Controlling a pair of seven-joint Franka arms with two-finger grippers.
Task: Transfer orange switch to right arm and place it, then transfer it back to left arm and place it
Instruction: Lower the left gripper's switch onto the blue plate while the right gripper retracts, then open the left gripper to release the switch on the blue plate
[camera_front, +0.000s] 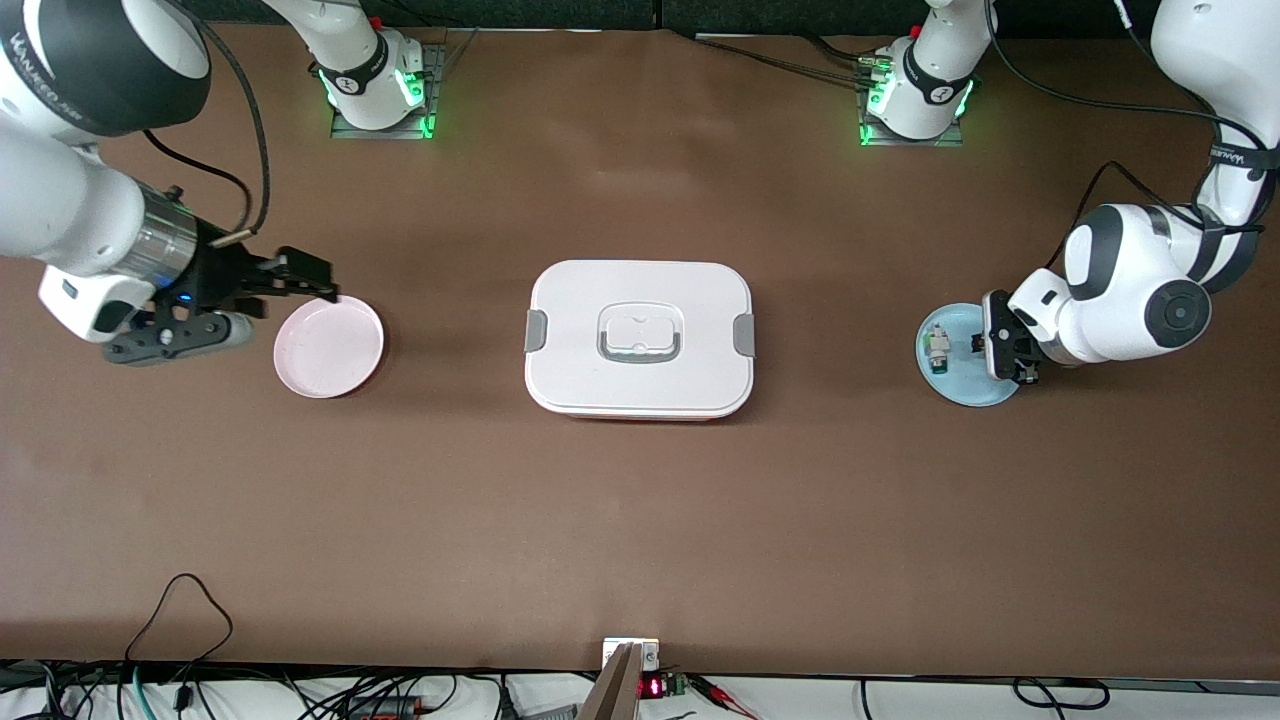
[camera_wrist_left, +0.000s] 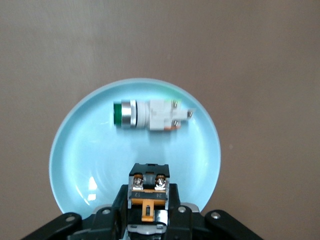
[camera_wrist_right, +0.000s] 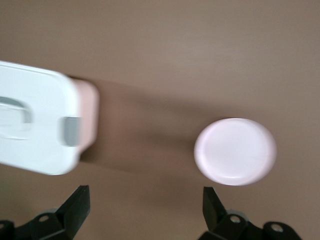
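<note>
- Orange switch (camera_wrist_left: 148, 192) is clamped in left gripper (camera_wrist_left: 148, 210) over blue plate (camera_wrist_left: 75, 150); its orange face is hidden.
- Right gripper (camera_wrist_right: 145, 205) is spread wide, empty, over table beside pink plate (camera_wrist_right: 235, 151), box (camera_front: 640, 340) toward centre.

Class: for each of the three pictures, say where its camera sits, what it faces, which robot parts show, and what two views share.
Front: high across the table, facing both arms, the white box between two plates.
Left wrist: on the left arm, over the blue plate; left gripper shut on the orange switch.
Right wrist: on the right arm, facing the pink plate; open right gripper.
Shared: right wrist and front both show box and pink plate.
</note>
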